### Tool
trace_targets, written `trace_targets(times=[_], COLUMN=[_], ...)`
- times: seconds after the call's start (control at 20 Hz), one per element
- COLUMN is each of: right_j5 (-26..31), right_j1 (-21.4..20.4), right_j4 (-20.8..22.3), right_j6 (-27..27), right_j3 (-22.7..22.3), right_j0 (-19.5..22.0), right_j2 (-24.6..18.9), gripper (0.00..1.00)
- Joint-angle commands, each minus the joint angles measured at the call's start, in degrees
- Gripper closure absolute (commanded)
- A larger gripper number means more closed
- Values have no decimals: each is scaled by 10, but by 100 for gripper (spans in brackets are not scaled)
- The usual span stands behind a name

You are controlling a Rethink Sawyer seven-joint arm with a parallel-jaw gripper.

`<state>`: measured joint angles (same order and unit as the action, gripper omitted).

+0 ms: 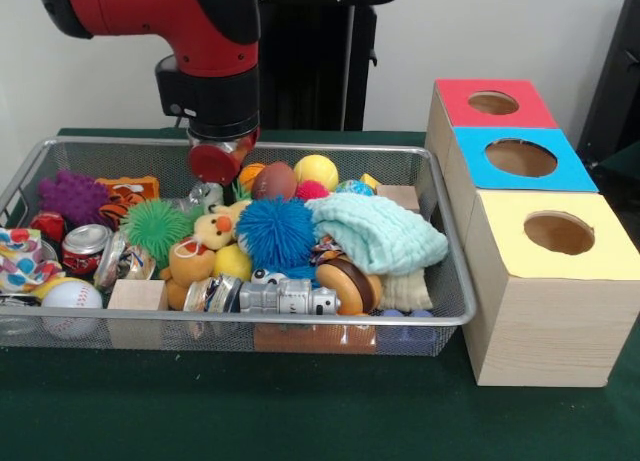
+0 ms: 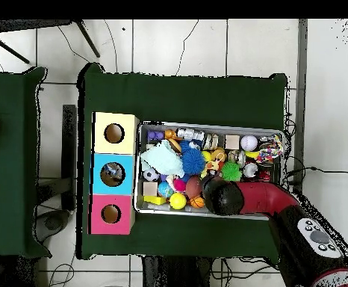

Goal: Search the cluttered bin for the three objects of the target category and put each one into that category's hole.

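The silver wire-mesh bin [image 1: 250, 321] is full of toys: a blue spiky ball [image 1: 275, 231], a green spiky ball [image 1: 155, 226], a purple spiky ball [image 1: 72, 196], a baseball [image 1: 72, 296], a yellow ball [image 1: 316, 171], a brown football [image 1: 274, 181], a red can [image 1: 85, 246] and a mint cloth [image 1: 375, 231]. My gripper [image 1: 220, 159] hangs low over the bin's far side, left of the football. A red and silver round shape shows at its tip. In the overhead view the arm's end [image 2: 220, 196] covers it above the bin [image 2: 207, 125].
Three wooden boxes with round holes stand beside the bin: red top [image 1: 490, 103], blue top [image 1: 520, 158], yellow top [image 1: 560, 233]. They also show in the overhead view, yellow [image 2: 114, 133], blue [image 2: 112, 173], red [image 2: 110, 214]. A green cloth covers the table [image 1: 300, 411].
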<state>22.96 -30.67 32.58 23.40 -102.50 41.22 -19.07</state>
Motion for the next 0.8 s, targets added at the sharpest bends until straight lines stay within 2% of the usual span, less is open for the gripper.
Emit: trace_targets(times=[0.05, 0.5, 0.8], right_j5=[-24, -28, -65], right_j1=[-7, -32, -28], right_j4=[-41, -61, -78], right_j6=[101, 120, 144], right_j3=[-52, -57, -72], right_j0=[4, -7, -8], right_j2=[-96, -104, -117], gripper=[100, 100, 100])
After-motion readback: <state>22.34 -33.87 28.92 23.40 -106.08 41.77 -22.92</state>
